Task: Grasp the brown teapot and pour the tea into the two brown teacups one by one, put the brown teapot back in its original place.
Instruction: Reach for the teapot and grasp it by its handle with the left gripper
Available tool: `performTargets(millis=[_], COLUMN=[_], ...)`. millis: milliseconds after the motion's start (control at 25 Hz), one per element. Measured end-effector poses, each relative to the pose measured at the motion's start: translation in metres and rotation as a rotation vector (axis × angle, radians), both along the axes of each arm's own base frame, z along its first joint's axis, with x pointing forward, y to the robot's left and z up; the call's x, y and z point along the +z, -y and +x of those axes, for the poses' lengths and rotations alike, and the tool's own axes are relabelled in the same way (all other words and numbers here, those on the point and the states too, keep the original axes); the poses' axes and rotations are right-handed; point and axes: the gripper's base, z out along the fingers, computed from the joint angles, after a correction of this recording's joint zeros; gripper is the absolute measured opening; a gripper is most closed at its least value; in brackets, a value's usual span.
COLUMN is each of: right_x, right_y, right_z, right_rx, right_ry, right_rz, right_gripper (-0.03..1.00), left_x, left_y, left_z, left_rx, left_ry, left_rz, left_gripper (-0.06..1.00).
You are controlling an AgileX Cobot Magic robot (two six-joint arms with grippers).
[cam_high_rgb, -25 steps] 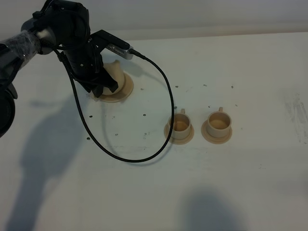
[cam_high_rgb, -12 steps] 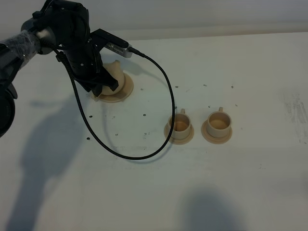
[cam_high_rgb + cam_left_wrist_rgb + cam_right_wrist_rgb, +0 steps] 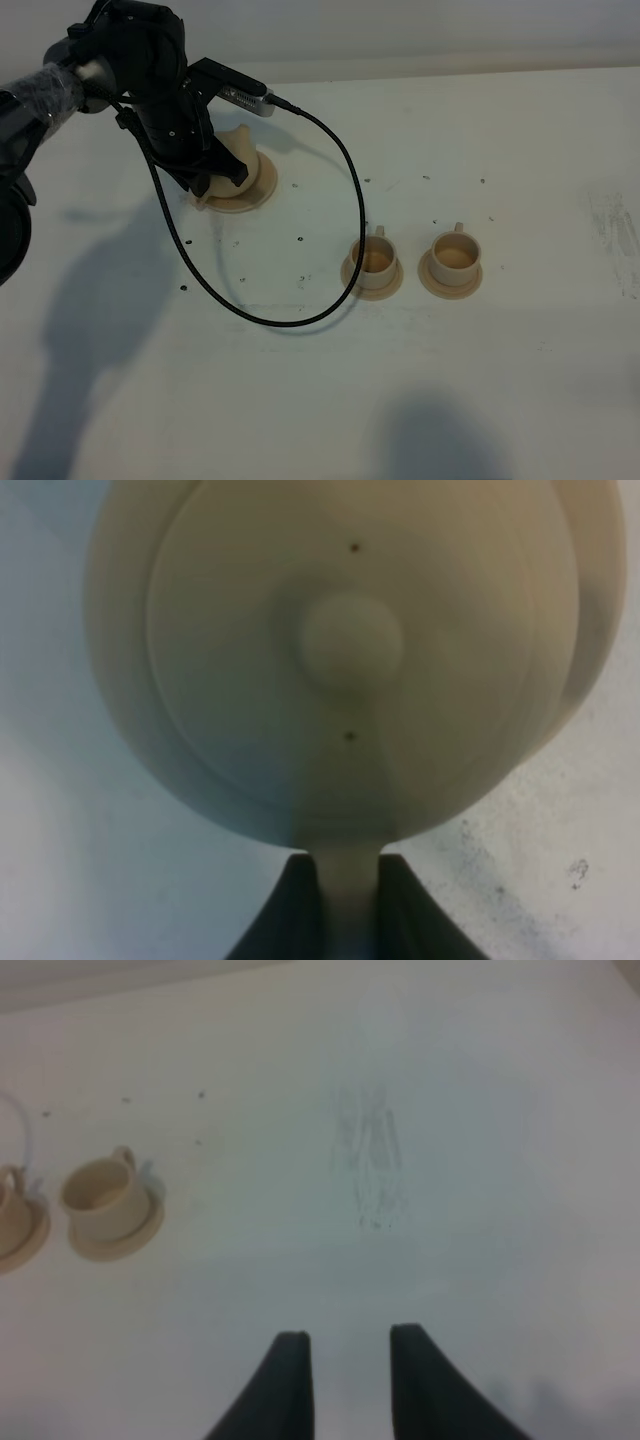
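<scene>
Fingers on my right arm hang spread over bare desk. Mid-desk, the two brown teacups stand on their saucers. Farthest back, my left fingers pinch the handle of the brown teapot. Over the last second the arm has barely shifted and the pot stays on its saucer, so I judge it unlifted.

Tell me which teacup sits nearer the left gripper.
The cup beside the black cable; the other cup stands farther right, away from the left gripper at the teapot.
</scene>
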Motion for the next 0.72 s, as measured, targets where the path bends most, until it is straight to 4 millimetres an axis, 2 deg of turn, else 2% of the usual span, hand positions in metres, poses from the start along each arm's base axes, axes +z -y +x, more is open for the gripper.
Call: performTargets(millis=[720], right_x=[0.0], right_y=[0.0], right_z=[0.0], right_rx=[0.0], right_ry=[0.0], right_rz=[0.0], right_gripper=[0.22], left_x=[0.0001], left_y=[0.0], left_z=[-0.0002], left_rx=[-0.008], left_ry=[-0.002], left_rz=[0.001], left_gripper=[0.01])
